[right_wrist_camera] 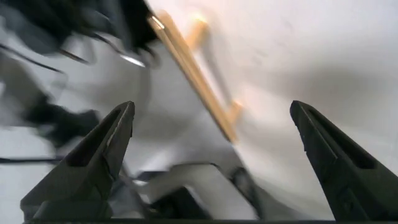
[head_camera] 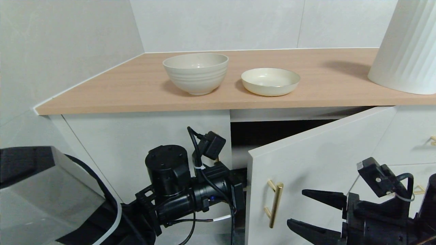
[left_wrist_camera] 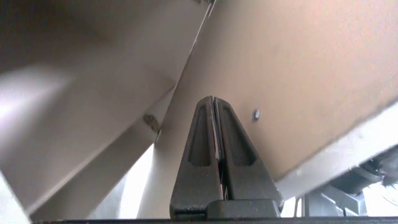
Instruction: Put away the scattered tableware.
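A deep cream bowl (head_camera: 196, 73) and a shallow cream dish (head_camera: 270, 81) stand side by side on the wooden countertop (head_camera: 112, 95). Below them a white cabinet door (head_camera: 316, 160) with a gold handle (head_camera: 274, 204) is partly swung out. My left arm (head_camera: 204, 194) reaches into the gap behind the door's edge. The left gripper (left_wrist_camera: 213, 99) is shut with nothing in it, its tips against the door's inner face (left_wrist_camera: 298, 74). My right gripper (head_camera: 305, 211) is open in front of the door, just right of the handle (right_wrist_camera: 193, 68), and holds nothing.
A tall white ribbed vessel (head_camera: 405, 47) stands at the counter's right end. White walls close in the counter behind and on the left. The cabinet's inside (head_camera: 272, 131) is dark. More gold handles (head_camera: 432, 139) show on the fronts to the right.
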Tool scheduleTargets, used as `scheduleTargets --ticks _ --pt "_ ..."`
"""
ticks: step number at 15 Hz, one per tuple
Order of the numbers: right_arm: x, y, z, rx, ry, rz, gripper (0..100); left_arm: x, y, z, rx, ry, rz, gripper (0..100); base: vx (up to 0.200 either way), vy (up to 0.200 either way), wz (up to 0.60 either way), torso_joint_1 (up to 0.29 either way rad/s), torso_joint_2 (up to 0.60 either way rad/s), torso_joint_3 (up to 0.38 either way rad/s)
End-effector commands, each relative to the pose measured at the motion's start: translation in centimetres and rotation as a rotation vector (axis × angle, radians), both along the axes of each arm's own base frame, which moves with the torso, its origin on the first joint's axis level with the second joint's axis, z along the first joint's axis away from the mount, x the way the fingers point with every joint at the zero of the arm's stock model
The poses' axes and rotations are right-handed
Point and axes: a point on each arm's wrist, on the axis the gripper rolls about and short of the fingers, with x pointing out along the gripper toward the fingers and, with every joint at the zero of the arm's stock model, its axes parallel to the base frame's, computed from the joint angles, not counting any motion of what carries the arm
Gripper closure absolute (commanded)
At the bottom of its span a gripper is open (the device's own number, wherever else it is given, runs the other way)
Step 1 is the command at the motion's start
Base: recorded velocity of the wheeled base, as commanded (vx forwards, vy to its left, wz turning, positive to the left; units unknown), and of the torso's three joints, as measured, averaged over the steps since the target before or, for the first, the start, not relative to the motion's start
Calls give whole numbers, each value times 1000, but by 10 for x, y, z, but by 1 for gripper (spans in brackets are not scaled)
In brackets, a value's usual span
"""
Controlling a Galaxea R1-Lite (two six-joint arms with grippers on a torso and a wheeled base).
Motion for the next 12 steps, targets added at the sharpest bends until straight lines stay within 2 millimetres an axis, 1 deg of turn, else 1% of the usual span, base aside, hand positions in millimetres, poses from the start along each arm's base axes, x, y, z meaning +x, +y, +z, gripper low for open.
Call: scheduleTargets --ticks 1,2,3,4,5,7,11,12 --pt "-13 -13 4 -108 -2 -138 0 -8 7 17 -2 -2 -1 100 0 0 0 0 0 0" --pt "-15 -15 6 -131 8 -168 0 -9 7 18 1 -1 -3 100 0 0 0 0 0 0" --pt "-25 -20 14 -165 22 -202 0 -9 7 18 5 -3 -4 100 0 0 0 0 0 0" --pt "-39 -26 25 -172 30 -176 0 -10 5 15 11 0 -11 100 0 0 0 0 0 0" --pt "-46 -31 33 -186 50 -150 0 -11 4 13 17 3 -17 100 0 0 0 0 0 0" --pt "-49 -32 30 -210 88 -117 0 -13 1 10 25 11 -26 100 0 0 0 0 0 0" --pt "-49 -31 29 -209 94 -98 0 -12 -1 5 34 21 -29 100 0 0 0 0 0 0" --pt "-49 -31 29 -210 95 -96 0 -12 -2 4 35 22 -31 100 -200 0 0 2 2 -2"
